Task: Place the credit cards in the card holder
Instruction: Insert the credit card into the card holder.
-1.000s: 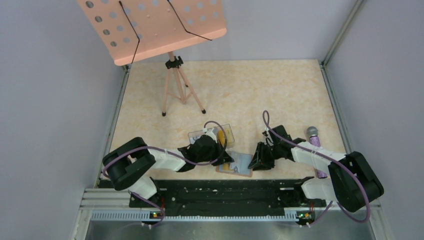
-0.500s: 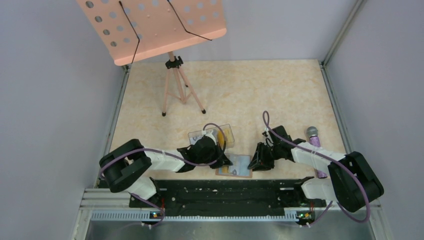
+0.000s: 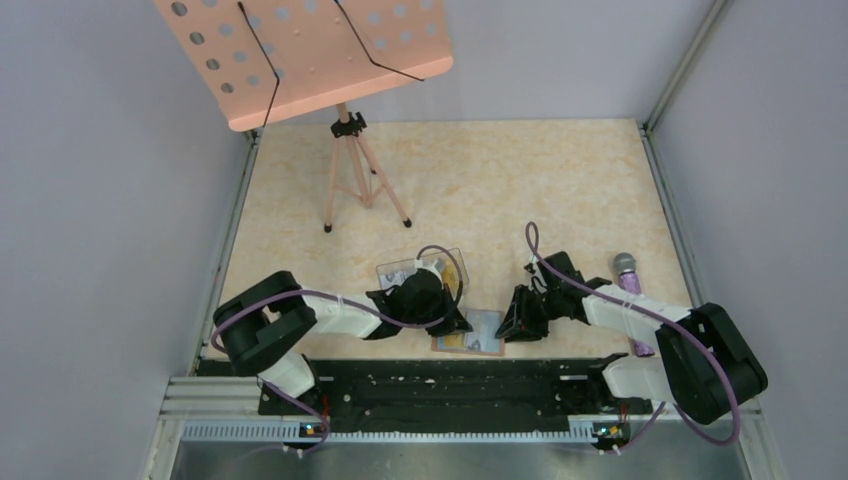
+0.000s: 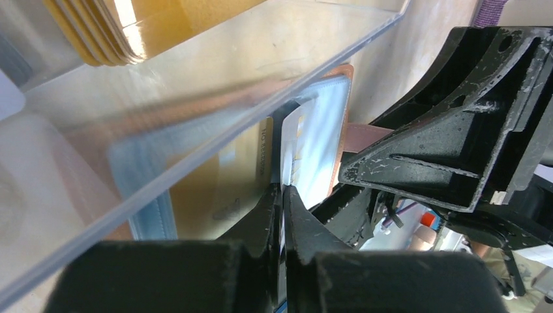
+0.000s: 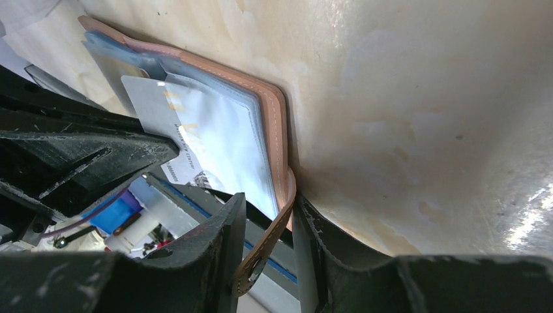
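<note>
Since a second ago the left arm's elbow has swung slightly inward and the left gripper (image 4: 282, 189) has edged a little towards the holder (image 3: 472, 332). The right arm has not moved.

The left gripper is clamped tight on a pale card (image 4: 295, 140), held edge-on between its fingertips. The card's free end lies over the holder's bluish inner face (a gold card (image 4: 222, 186) already sits in the neighbouring pocket).

The right gripper (image 5: 269, 199) stands narrow, its fingers on either side of the holder's brown tab (image 5: 261, 251) at the holder's right edge. The strap bends between them.

The holder lies open and flat at the near edge of the table (image 3: 520, 180), just ahead of the black rail, with a gripper at each side.

The clear box (image 3: 440, 262) sits just behind the left gripper. Its wall crosses the left wrist view close above the card, and a stack of yellow cards (image 4: 124, 29) lies inside.

A purple microphone (image 3: 628, 275) lies just beside the right arm, near the right wall. The far half of the table is open, with the tripod (image 3: 352, 180) of the pink music stand standing towards its back left.
</note>
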{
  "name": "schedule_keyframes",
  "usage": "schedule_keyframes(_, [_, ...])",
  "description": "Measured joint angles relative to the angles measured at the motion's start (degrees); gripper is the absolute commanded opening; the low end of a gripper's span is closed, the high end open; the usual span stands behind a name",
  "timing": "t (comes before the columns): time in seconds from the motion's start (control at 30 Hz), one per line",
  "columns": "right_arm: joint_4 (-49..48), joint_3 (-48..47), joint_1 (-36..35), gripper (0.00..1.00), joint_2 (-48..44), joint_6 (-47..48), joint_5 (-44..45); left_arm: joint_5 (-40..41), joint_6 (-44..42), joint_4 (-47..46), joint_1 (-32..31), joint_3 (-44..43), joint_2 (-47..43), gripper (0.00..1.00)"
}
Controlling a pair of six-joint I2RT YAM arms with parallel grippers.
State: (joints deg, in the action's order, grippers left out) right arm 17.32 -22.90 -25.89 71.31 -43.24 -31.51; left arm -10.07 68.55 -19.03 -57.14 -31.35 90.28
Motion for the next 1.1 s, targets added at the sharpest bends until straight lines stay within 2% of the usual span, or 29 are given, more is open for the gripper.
schedule_keyframes(0.17, [0.0,0.0,0.0,0.33,0.0,0.0,0.0,1.6,-2.2,7.5,-1.0,-3.2,0.0,0.38])
schedule_keyframes(0.27, [0.0,0.0,0.0,0.33,0.0,0.0,-0.1,2.7,-4.2,13.7,-2.1,-6.9,0.0,0.46])
schedule_keyframes(0.5, [0.0,0.0,0.0,0.33,0.0,0.0,-0.1,4.3,-8.3,23.3,-3.4,-11.9,0.2,0.47])
schedule_keyframes(0.9, [-0.1,0.0,0.0,0.31,0.1,0.0,-0.1,1.6,-10.3,27.1,-4.5,-19.5,6.8,0.46])
schedule_keyframes(1.0, [0.0,0.0,0.1,0.27,0.1,0.1,-0.1,1.3,-10.6,28.2,-4.8,-20.8,7.5,0.47])
schedule_keyframes(1.1, [0.1,0.0,0.1,0.16,0.1,0.2,0.2,1.3,-11.2,29.3,-5.0,-21.6,7.7,0.48])
